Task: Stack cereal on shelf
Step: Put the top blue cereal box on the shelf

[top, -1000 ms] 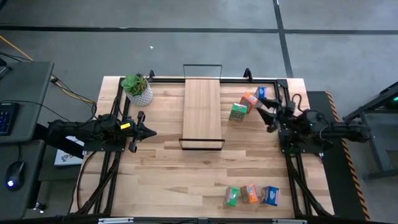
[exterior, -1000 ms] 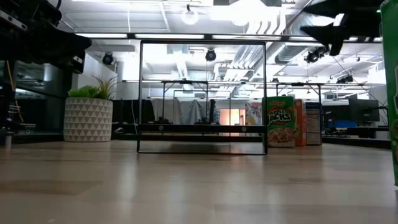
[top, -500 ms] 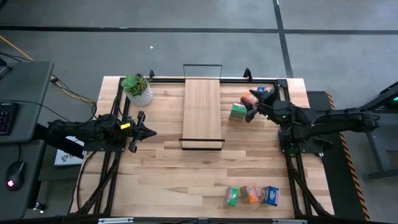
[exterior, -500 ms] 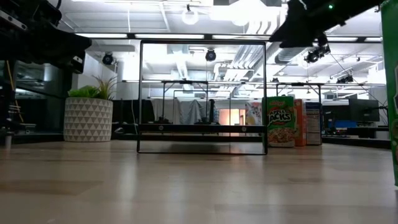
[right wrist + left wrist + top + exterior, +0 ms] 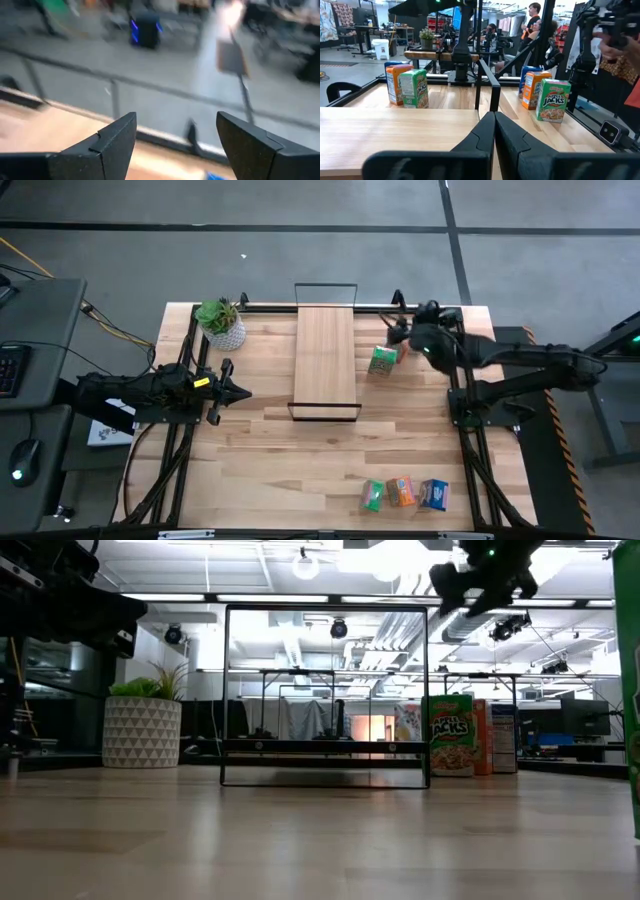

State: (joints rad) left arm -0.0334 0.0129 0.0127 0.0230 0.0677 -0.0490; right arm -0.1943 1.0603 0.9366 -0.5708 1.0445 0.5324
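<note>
1. Above the table's far right corner, the right gripper [image 5: 400, 332] hangs with its jaws spread wide and nothing between them; its wrist view shows both fingers [image 5: 114, 145] apart over the table's far edge.
2. Just beside that gripper stand three cereal boxes: a green box [image 5: 381, 360], an orange box [image 5: 479, 736] and a blue box [image 5: 503, 737]. The high view shows only the green one clearly, since the arm covers the others; the low view shows all three upright.
3. Toward the left edge, the left gripper [image 5: 243, 391] is held well above the table, jaws pressed together, empty.
4. At the far centre lies the shelf [image 5: 325, 356], bare.
5. Along the near edge stands a second row of cereal boxes [image 5: 404, 492].
</note>
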